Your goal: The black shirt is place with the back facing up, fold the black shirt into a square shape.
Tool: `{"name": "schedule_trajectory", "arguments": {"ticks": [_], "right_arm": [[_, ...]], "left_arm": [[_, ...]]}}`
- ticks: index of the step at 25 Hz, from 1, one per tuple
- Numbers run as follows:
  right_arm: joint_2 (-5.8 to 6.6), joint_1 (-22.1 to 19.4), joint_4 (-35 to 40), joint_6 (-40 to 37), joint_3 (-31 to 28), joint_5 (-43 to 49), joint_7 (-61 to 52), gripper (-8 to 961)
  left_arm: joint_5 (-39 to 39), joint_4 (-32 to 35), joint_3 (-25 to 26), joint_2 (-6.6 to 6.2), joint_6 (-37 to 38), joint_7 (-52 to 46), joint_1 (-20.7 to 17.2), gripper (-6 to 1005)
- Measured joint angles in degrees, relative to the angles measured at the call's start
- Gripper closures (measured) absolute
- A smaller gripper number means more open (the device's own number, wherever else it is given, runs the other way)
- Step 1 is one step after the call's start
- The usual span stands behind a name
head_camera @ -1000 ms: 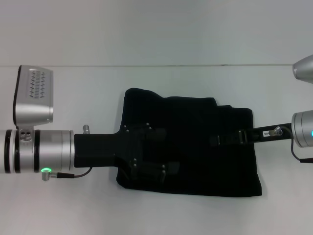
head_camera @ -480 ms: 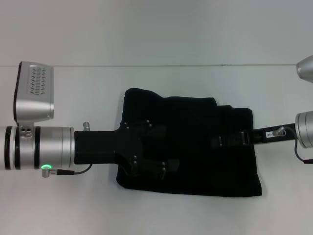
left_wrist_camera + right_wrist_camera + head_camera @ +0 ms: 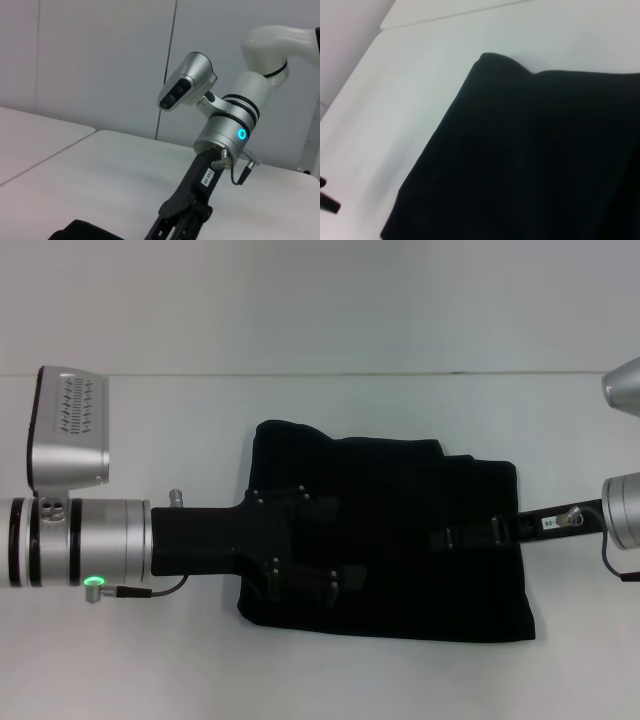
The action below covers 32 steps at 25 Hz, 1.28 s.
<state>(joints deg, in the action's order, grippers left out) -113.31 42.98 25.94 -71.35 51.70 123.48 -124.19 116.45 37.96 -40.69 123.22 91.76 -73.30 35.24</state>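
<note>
Head view: the black shirt (image 3: 400,540), folded to a rough rectangle, lies flat on the white table (image 3: 300,410), its long axis running left to right. The left claw (image 3: 305,550) is over its left end and the right claw (image 3: 465,535) over its right end; the left one is apart, but whether the right is apart or together cannot be told.

Left wrist view: the right arm reaches down toward the cloth's edge (image 3: 80,230).

Right wrist view: the folded shirt (image 3: 535,160) fills the lower right of the frame, one corner pointing across the table (image 3: 420,65).
</note>
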Motion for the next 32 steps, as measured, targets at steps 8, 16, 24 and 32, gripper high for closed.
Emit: {"name": "schedule_trajectory", "arguments": {"ticks": [8,16,24,32], "right_arm": [[-0.45,0.19,-0.02,-2.43,0.25,0.0,0.06,194],[-0.69,0.46,-0.02,-2.52,0.94,0.0,-0.39,197],[-0.77,0.6,-0.02,-1.9,0.97,0.0,-0.51,203],[-1.01,0.55,-0.03,-1.85,0.92,0.0,-0.54,209]], "left_arm": [[0.0,0.02,0.0,0.0,-0.01,0.0,-0.13,65],[0.0,-0.09,0.0,0.0,-0.01,0.0,-0.38,65],[0.0,-0.16,0.0,0.0,-0.01,0.0,-0.28,65],[0.0,0.0,0.0,0.0,-0.01,0.0,-0.14,65]]}}
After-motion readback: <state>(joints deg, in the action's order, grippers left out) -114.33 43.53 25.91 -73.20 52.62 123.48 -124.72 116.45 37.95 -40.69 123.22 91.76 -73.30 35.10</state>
